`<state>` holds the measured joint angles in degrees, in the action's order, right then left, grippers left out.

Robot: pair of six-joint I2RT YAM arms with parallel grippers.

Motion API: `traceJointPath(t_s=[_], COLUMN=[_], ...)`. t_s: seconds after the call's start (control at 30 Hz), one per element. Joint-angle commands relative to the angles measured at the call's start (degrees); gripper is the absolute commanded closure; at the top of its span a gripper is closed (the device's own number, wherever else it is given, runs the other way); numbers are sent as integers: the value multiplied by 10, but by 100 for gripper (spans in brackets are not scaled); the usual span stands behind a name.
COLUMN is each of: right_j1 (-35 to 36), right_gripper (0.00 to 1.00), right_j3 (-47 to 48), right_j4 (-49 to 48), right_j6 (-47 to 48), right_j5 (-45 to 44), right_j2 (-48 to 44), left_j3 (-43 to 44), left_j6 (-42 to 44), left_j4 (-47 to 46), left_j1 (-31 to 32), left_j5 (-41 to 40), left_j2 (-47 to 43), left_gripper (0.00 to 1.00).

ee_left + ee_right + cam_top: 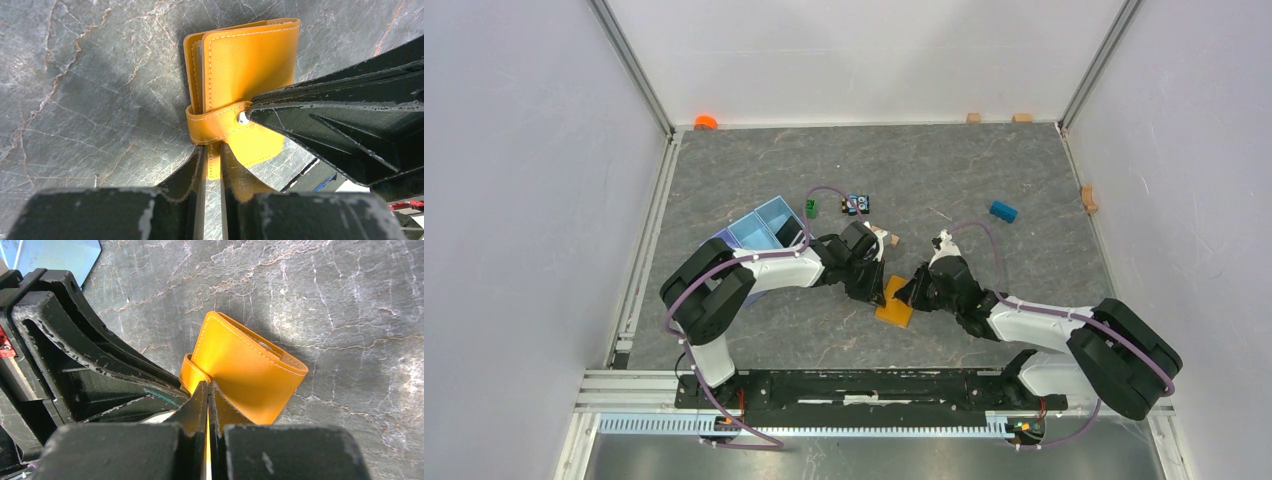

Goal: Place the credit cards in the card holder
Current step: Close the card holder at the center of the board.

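At the middle of the tabletop (984, 170), the left tool (212, 170) pinches an edge of the closed card holder (250, 65) while the right tool (207, 390), pressed together on the strap (210, 125) beside its snap (243, 118), should peel it steadily off, the left holding firm against the pull.

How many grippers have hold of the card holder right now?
2. The left gripper clamps an edge of the card holder. The right gripper is shut on its strap, beside the snap. Nothing else that might be touching it is visible.
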<state>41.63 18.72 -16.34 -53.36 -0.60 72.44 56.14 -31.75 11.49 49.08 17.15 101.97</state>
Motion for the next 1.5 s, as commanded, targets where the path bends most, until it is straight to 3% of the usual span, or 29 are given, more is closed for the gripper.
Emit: traceJointPath(t_s=[0.0,0.63,1.23,1.47], right_j1=[-1,19,96,118], right_gripper=[100,100,100,100], right_j3=[-26,-43,-15,-4], right_j4=[59,69,148,162], right_j6=[14,22,41,41], right_j5=[-47,-62,-167,-199], right_j2=[13,11,11,21], left_j3=[-14,-9,-4,-10], left_j6=[8,9,8,5], left_j4=[46,49,55,36], left_j1=[1,1,1,1], left_j5=[-51,-53,-61,-61], left_j2=[43,49,53,13], left_gripper=[96,96,96,93])
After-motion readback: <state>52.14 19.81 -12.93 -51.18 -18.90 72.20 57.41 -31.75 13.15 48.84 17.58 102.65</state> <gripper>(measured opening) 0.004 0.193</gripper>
